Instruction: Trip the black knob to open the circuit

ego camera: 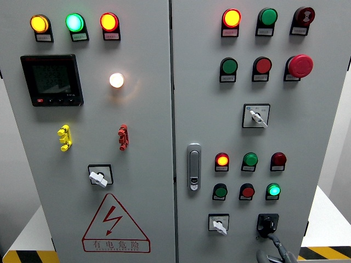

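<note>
Reaching up from the bottom edge, the right hand point(272, 253) sits just below the black knob point(267, 223) low on the right door; whether its fingers are spread or curled is unclear. Knob apparently untripped.

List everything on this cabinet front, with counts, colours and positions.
Lit lamps: three, amber, green, red, left door top.
Meter: one, black, upper left.
White lamp: one, lit, beside the meter.
Terminals: two, yellow and red, left door middle.
White selector switches: three, one left door, two right.
Warning triangle: one, red, lower left.
Door handle: one, grey, centre.
Emergency stop: one, red, upper right.
Black knob: one, lower right.
Right hand: grey, just below the knob.
</note>
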`<state>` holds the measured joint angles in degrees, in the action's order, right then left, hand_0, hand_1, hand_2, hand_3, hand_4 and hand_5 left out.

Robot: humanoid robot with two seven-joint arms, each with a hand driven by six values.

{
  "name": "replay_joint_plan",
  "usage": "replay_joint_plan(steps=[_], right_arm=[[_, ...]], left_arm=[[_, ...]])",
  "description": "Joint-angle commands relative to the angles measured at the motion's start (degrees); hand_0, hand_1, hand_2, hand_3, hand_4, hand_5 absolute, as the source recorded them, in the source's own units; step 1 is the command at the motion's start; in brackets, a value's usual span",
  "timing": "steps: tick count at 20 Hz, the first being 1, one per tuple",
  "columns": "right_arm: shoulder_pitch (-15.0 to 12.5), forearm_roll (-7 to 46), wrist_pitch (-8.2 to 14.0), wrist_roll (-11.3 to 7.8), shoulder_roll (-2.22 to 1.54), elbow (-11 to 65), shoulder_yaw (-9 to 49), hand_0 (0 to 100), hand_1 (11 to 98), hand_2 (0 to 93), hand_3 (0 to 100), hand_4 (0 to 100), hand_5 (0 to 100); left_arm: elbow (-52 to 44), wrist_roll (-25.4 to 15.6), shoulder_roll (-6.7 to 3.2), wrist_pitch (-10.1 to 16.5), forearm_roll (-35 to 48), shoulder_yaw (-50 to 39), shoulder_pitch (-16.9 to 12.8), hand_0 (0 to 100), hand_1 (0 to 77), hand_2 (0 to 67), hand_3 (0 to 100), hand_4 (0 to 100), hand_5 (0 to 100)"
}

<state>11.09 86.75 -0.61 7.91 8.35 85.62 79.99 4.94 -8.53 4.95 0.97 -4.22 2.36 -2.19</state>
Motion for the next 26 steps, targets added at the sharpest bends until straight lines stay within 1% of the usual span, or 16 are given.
replay_joint_plan(steps=[1,2,3,12,24,25,26], right_arm=[[0.0,-0.5,0.1,0.00,0.00,0.0,0.0,76,47.1,7.2,92,93,100],[0.0,-0.5,0.1,0.00,0.00,0.0,0.0,76,47.1,7.2,92,93,100],[0.0,-0.5,0.1,0.00,0.09,0.0,0.1,76,47.1,7.2,92,93,100],[-0.1,-0.5,0.3,-0.09,0.09,0.0,0.6,76,46.9,7.3,92,91,100],[-1.2,-0.5,0.5,-0.09,0.09,0.5,2.2,76,46.8,7.3,92,91,100],[-1.5,-0.5,0.5,-0.09,0.00,0.7,2.4,76,46.8,7.4,92,91,100],[-1.9,-0.5,0.5,-0.09,-0.17,1.0,2.5,76,46.8,7.4,92,91,100]], left_arm=[[0.0,0.0,-0.03,0.0,0.0,-0.1,0.0,0,3.5,12.6,21,7,2],[0.0,0.0,-0.03,0.0,0.0,0.0,0.0,0,3.4,12.7,21,7,2],[0.1,0.0,-0.03,0.0,0.0,0.0,0.0,0,3.4,12.7,21,7,2],[0.1,0.0,-0.03,0.0,0.0,0.0,0.0,0,3.3,12.7,21,7,2],[0.0,0.0,-0.03,0.0,0.0,0.0,0.0,0,3.3,12.7,21,7,2],[0.1,0.0,-0.03,0.0,0.0,0.0,0.0,0,3.4,12.7,21,7,2],[0.1,0.0,-0.03,0.0,0.0,-0.1,0.0,0,3.4,12.8,21,7,2]])
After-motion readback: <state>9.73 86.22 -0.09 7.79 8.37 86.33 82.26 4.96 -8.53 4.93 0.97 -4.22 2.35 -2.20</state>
